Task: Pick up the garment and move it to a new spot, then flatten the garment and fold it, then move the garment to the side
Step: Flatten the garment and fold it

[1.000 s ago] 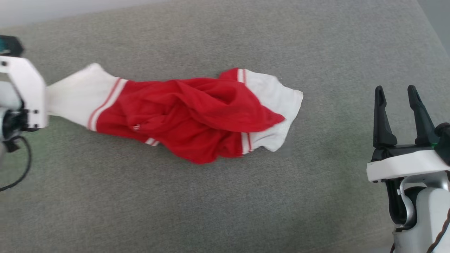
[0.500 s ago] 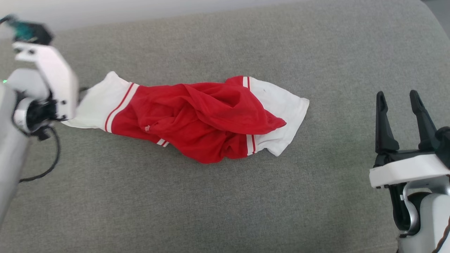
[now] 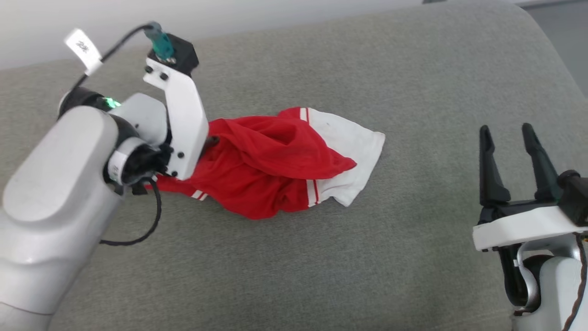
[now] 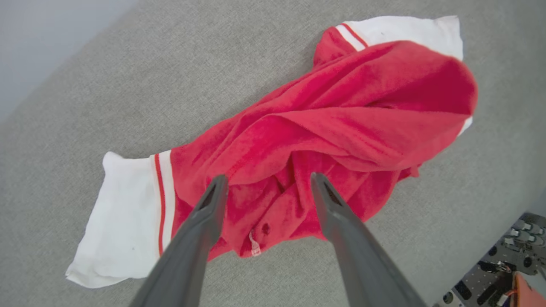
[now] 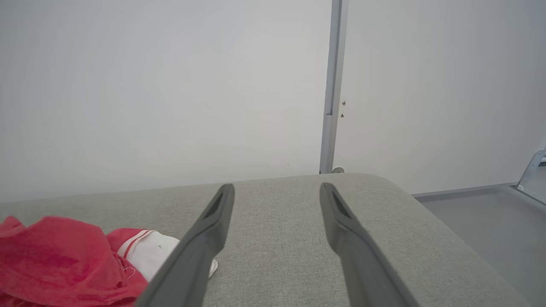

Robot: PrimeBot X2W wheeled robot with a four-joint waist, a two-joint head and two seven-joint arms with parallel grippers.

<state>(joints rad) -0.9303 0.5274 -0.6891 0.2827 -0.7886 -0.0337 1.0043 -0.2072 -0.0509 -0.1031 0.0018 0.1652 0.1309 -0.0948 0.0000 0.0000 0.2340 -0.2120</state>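
The garment (image 3: 275, 170), red with white sleeves, lies crumpled on the grey cushion (image 3: 321, 257). In the left wrist view my left gripper (image 4: 268, 181) hangs open just above the garment's (image 4: 341, 115) red folds, with nothing between its fingers. One white sleeve (image 4: 128, 221) lies flat to the left of them. In the head view the left arm's white wrist bracket (image 3: 183, 119) covers the garment's left end. My right gripper (image 3: 510, 138) stands open at the right, well clear of the other white sleeve (image 3: 353, 138). The right wrist view has that gripper (image 5: 276, 189) empty and the garment (image 5: 55, 251) at lower left.
The cushion's rounded far edge (image 5: 362, 177) meets a pale wall (image 5: 170, 85) with a vertical metal strip (image 5: 332, 85). Grey floor (image 5: 482, 221) lies beyond the cushion's right end. A perforated metal plate (image 4: 499, 273) shows at the lower right of the left wrist view.
My left gripper has opened and let go of the white sleeve. The left arm has swung right over the garment's left end. The head camera has shifted a little. The right gripper stays put.
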